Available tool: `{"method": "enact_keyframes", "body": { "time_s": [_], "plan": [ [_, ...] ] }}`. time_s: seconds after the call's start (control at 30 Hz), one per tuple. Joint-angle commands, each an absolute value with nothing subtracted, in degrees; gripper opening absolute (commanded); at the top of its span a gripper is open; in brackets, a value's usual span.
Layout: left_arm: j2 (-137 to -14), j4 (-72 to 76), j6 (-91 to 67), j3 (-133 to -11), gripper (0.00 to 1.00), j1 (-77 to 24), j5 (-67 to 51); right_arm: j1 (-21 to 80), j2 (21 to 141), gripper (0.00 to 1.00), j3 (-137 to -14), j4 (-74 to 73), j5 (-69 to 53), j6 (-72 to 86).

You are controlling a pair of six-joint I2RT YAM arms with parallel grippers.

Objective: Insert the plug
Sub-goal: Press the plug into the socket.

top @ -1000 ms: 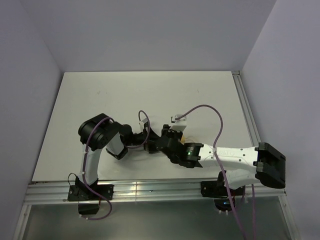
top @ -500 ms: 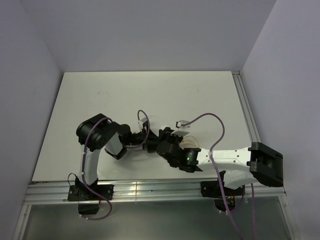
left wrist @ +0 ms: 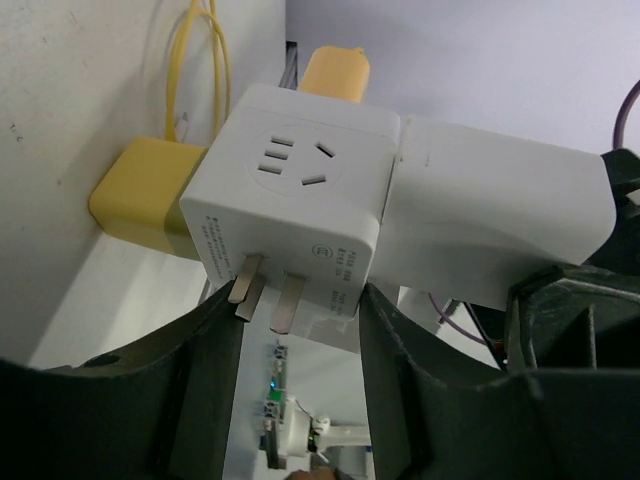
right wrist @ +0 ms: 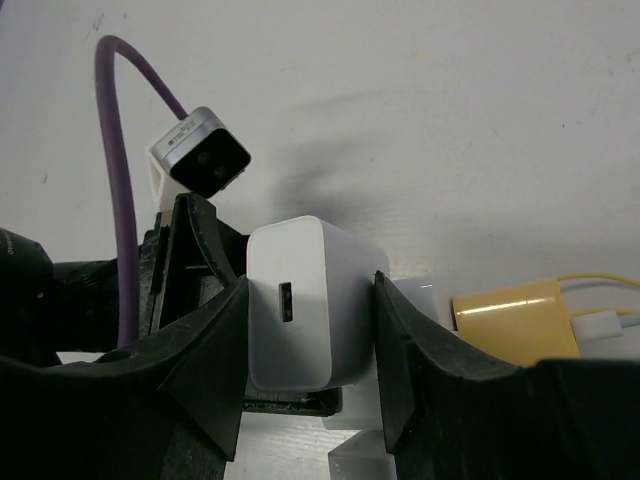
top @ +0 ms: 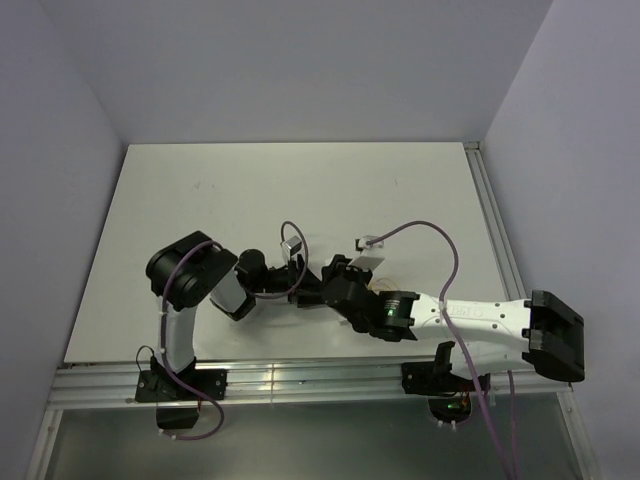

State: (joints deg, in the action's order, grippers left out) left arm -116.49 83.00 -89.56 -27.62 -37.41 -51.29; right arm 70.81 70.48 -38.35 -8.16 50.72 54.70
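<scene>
Soft, even light from overhead keeps the white counter (top: 200,200) bright, with one glare spot on the front rail (top: 270,376). Up close, the left hand (left wrist: 300,300) looks dark and blurred at the near edge. The white charger (right wrist: 310,300) casts a faint shadow.

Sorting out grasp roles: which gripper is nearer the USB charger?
Right. The right gripper has the charger between its jaws; the left gripper flanks the adapter beside it.

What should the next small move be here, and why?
Probably the right gripper presses the white charger slightly harder into the cube adapter while the left gripper braces it: they meet with only a thin seam, so full seating is unclear.
</scene>
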Motion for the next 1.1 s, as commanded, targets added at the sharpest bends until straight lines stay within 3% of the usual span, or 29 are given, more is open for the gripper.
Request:
{"method": "enact_keyframes", "body": {
  "time_s": [0.0,0.07,0.17,0.33,0.4,0.57,0.7,0.8,0.93,1.07],
  "plan": [
    [-110.7,81.4,-78.6,-27.6,0.37,-38.1,-40.9,70.9,73.3,0.0,-33.1,-25.6,22.0,59.7],
    [-106.4,76.4,-74.5,-27.2,0.48,-38.2,-39.2,69.0,71.6,0.0,-32.6,-25.0,21.4,58.5],
    [-102.5,70.7,-71.7,-26.5,0.56,-38.0,-37.5,67.2,70.5,0.0,-32.9,-24.3,21.1,56.9],
    [-99.8,68.8,-70.1,-24.6,0.62,-38.0,-35.7,65.1,70.8,0.0,-35.1,-26.0,21.0,54.6],
    [-98.8,68.9,-69.7,-24.0,0.84,-37.7,-35.1,64.3,70.8,0.0,-35.9,-26.6,20.7,53.5],
    [-89.1,63.9,-65.0,-20.9,0.98,-37.5,-29.0,61.8,71.9,0.0,-39.5,-29.7,20.3,50.6],
    [-74.4,50.2,-58.2,-18.7,1.0,-37.5,-18.9,58.9,73.1,0.0,-42.6,-31.8,18.8,48.3],
    [-56.7,35.6,-53.6,-18.4,0.99,-37.5,-8.5,56.1,75.7,0.0,-47.2,-34.0,17.9,45.4],
    [-44.2,23.2,-50.0,-18.5,0.99,-37.7,-2.4,53.2,80.2,0.0,-54.3,-35.1,16.9,40.3],
    [-40.7,16.9,-48.4,-19.7,1.0,-37.6,-2.6,50.5,86.8,0.0,-60.4,-35.1,16.4,36.9]
  ]
}}
